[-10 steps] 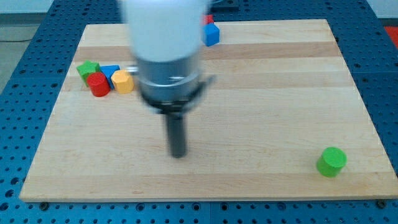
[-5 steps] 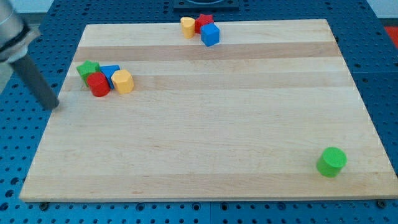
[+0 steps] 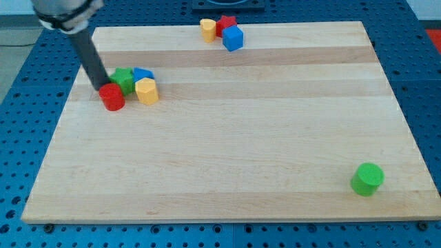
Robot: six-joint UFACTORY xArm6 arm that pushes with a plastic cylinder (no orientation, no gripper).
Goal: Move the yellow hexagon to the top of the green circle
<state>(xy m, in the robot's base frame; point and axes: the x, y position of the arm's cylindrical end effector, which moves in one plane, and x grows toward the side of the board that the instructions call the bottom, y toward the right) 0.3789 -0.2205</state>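
The yellow hexagon (image 3: 147, 90) lies at the view's upper left, in a tight cluster with a red cylinder (image 3: 111, 97), a green block (image 3: 124, 79) and a blue block (image 3: 142, 74). My tip (image 3: 100, 88) stands at the cluster's left, touching the red cylinder and close to the green block. The green circle (image 3: 367, 178) sits alone near the view's bottom right corner, far from the hexagon.
A second group sits at the view's top edge: a yellow block (image 3: 207, 29), a red block (image 3: 225, 25) and a blue cube (image 3: 233, 38). The wooden board (image 3: 234, 131) lies on a blue perforated table.
My tip swept from the board's middle out past its left edge, then up to the cluster's left side. The cluster has shifted right, and the blue block sits slightly higher.
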